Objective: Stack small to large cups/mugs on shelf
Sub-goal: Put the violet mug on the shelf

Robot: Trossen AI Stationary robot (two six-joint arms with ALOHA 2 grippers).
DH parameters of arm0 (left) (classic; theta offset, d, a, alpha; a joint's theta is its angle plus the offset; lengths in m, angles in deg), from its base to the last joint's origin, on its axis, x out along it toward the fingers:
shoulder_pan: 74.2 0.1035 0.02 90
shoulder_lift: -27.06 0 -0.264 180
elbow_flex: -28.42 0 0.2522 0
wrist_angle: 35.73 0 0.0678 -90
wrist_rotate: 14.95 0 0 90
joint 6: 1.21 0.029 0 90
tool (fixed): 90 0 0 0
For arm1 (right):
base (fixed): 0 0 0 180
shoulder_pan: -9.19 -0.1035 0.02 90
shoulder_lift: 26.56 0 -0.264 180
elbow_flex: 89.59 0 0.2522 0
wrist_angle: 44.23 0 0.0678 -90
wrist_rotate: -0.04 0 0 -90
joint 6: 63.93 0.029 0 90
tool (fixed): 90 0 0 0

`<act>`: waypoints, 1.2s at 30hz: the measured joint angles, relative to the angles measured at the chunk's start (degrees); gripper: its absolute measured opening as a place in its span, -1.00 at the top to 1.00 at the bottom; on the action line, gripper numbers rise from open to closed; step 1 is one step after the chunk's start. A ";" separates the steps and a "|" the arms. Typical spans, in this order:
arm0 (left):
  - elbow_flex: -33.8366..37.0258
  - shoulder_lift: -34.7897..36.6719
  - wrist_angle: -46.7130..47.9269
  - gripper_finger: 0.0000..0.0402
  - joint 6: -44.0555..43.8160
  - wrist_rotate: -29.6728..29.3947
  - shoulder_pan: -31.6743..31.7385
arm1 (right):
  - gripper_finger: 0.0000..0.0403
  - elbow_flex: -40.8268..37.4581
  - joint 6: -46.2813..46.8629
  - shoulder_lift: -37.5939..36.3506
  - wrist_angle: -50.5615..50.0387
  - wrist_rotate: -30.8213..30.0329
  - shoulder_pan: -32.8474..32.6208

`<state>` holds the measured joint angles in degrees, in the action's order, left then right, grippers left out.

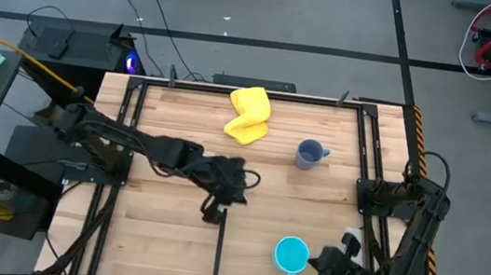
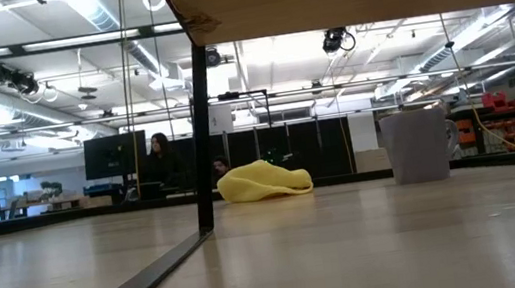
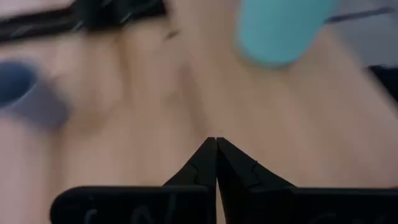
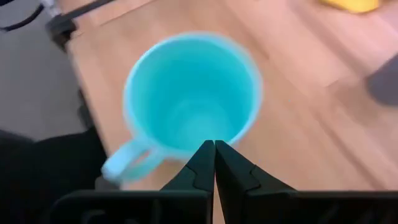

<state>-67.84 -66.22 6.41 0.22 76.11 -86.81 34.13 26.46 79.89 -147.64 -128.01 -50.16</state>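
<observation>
Cyan mug point(image 1: 290, 254) beside right end effector point(image 1: 332, 261) (closed)

Your left arm reaches in from the left edge of the worktop point(image 1: 169, 222), stretched well above it with the elbow bent, so that its wrist sits near the middle. The left hand point(image 1: 214, 211) points toward the right side, and in its own wrist view the two dark fingers point(image 3: 202, 163) press tip to tip with no gap between them. Your right arm stays folded at the near right corner, its links doubled back along the right edge. The right hand point(image 1: 331, 264) faces inward over the worktop; its fingers point(image 4: 203, 163) also meet at the tips, closed on nothing.
</observation>
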 joint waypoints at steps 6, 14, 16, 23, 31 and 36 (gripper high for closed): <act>0.00 3.32 14.85 0.85 -4.26 -5.67 1.16 | 0.90 0.01 -5.25 -4.11 -0.39 -2.55 5.28; 1.24 3.44 21.83 0.90 -5.27 -6.01 3.79 | 0.90 0.01 -17.76 -12.49 -0.39 -3.03 17.28; 2.16 3.42 22.63 0.92 -5.27 -5.97 4.82 | 0.90 0.01 -21.12 -14.82 -0.39 -3.57 21.29; 7.69 3.39 22.46 0.88 -4.29 -5.98 10.69 | 0.90 0.01 -34.93 -22.85 -0.38 -3.63 39.22; 14.58 3.39 17.02 0.90 2.31 -2.46 17.47 | 0.90 -3.50 -44.41 -30.45 -0.20 6.74 63.85; 18.75 3.39 11.53 0.95 5.96 4.50 20.80 | 0.90 -19.13 -48.98 -35.72 -0.54 19.98 74.67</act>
<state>-49.09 -62.83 17.94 6.18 80.61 -66.02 15.00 -22.52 44.17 -148.18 -108.02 24.52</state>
